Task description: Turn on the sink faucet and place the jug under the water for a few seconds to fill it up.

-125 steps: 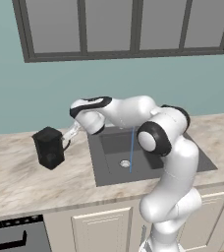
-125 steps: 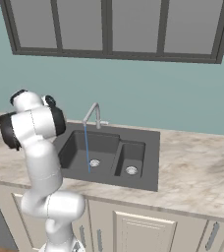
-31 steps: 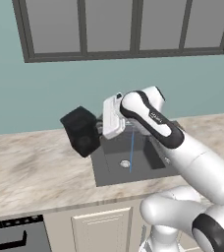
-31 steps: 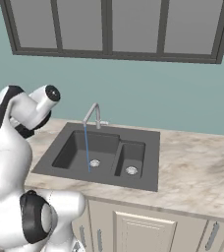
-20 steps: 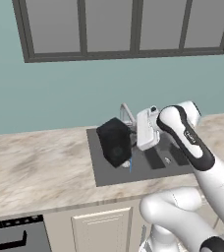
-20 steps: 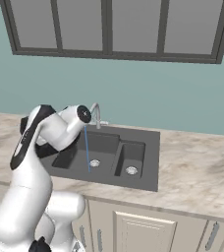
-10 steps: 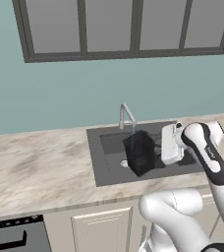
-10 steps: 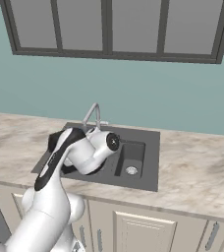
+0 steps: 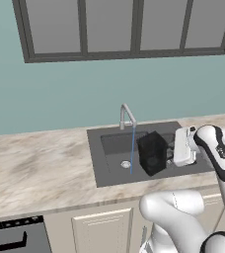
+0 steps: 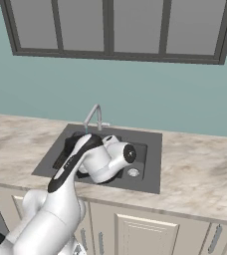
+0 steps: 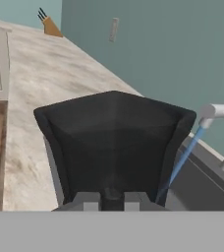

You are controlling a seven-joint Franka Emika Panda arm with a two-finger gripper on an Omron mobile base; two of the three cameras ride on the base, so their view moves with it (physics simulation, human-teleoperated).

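Note:
The black faceted jug (image 9: 152, 153) hangs upright over the dark grey sink (image 9: 109, 143), just right of the thin blue water (image 9: 132, 150) that falls from the arched sink faucet (image 9: 127, 114). The stream passes beside the jug's left face and not into it. My gripper (image 9: 170, 153) reaches in from the right and is shut on the jug's side. In the hand view the jug (image 11: 114, 142) stands close in front of my gripper (image 11: 111, 199), with the water (image 11: 183, 158) slanting past its right edge from the spout (image 11: 216, 111). My arm hides most of the jug in the right base view, where the faucet (image 10: 93, 117) rises behind it.
The sink has a second, smaller basin with a round drain (image 10: 133, 173) on its right. Marble counter (image 9: 35, 163) runs along both sides. A knife block (image 11: 50, 27) stands far down the counter. A stove edge (image 9: 11, 237) sits low at the left.
My arm has swung to the right with the jug, carrying it from left of the water stream across to its right side and slightly lower over the basin.

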